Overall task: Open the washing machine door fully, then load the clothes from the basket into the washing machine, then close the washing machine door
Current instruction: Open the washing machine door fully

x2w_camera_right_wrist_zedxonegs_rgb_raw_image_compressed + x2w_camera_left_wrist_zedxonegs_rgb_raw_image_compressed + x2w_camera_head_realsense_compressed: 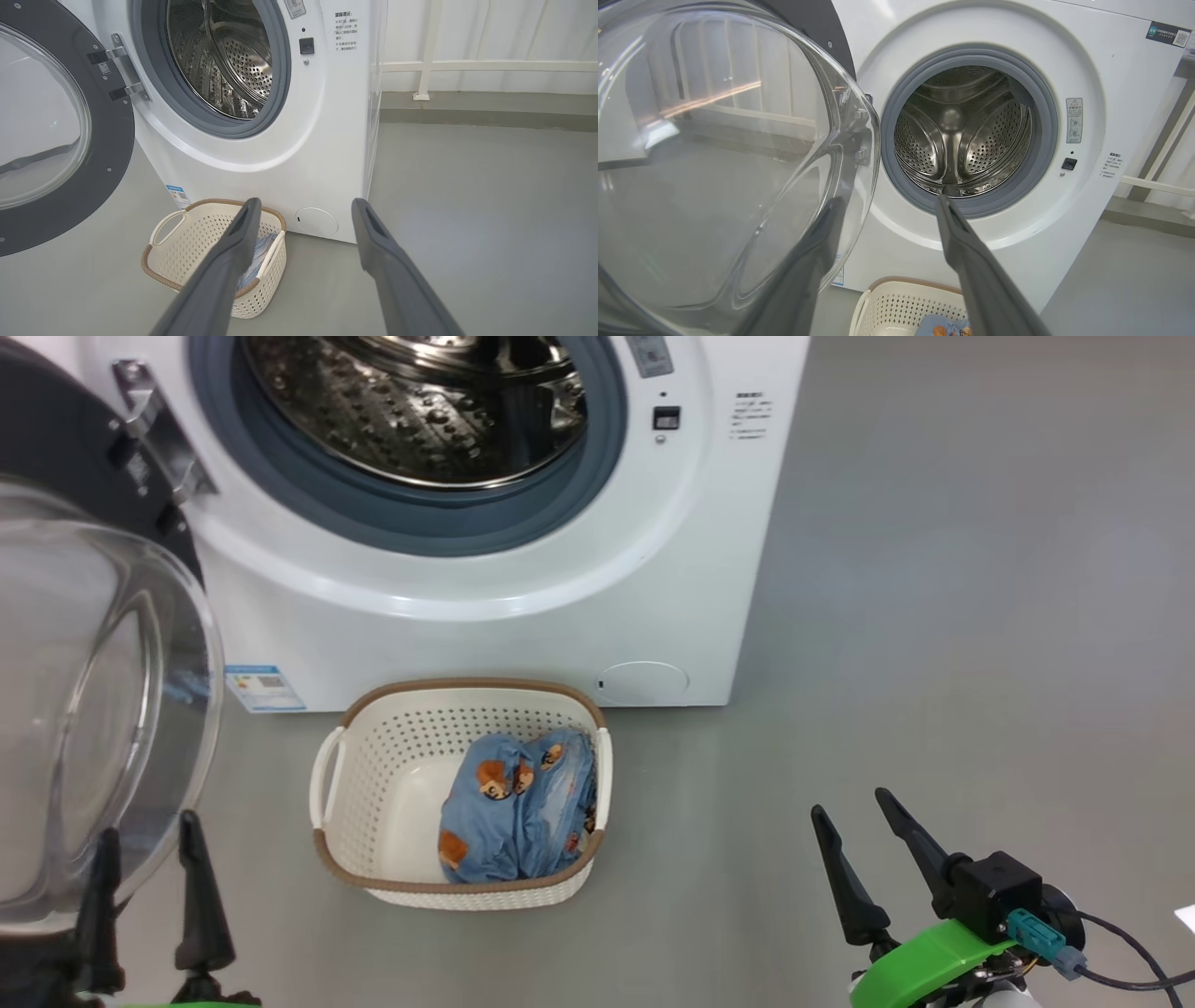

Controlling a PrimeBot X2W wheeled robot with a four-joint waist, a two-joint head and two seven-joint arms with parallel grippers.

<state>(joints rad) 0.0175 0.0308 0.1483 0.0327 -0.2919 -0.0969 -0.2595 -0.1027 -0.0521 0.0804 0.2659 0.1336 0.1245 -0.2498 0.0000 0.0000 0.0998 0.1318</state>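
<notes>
Down on the grey floor [934, 663], just in front of the washing machine [485, 635], sits the basket [467, 686], and the clothes [518, 807] are all in it. The blue bundle with its orange-brown animal prints is pushed into the basket's right half, against the right wall. The washing machine door [51, 135] is swung wide out to the machine's left on its metal hinge [154, 425]. Its black rim and bulging glass bowl face away from the opening. That leaves the steel drum [420, 420] and the grey-blue gasket [401, 527] around it fully exposed. Low on the white front panel, the round service cap [642, 681] is just right of the basket and the blue energy sticker [264, 688] just left of it.

Over to the left gripper [149, 828]: it is right up at the lower edge of the glass bowl with its jaws apart. In the left wrist view one finger shows through the glass while the other points at the bottom of the gasket. The fingers are not pinching the door, though whether one brushes the glass I cannot tell.

And the right gripper [850, 803]: it hangs over bare floor, well to the right of the basket. Its jaws are spread and nothing is between them.
</notes>
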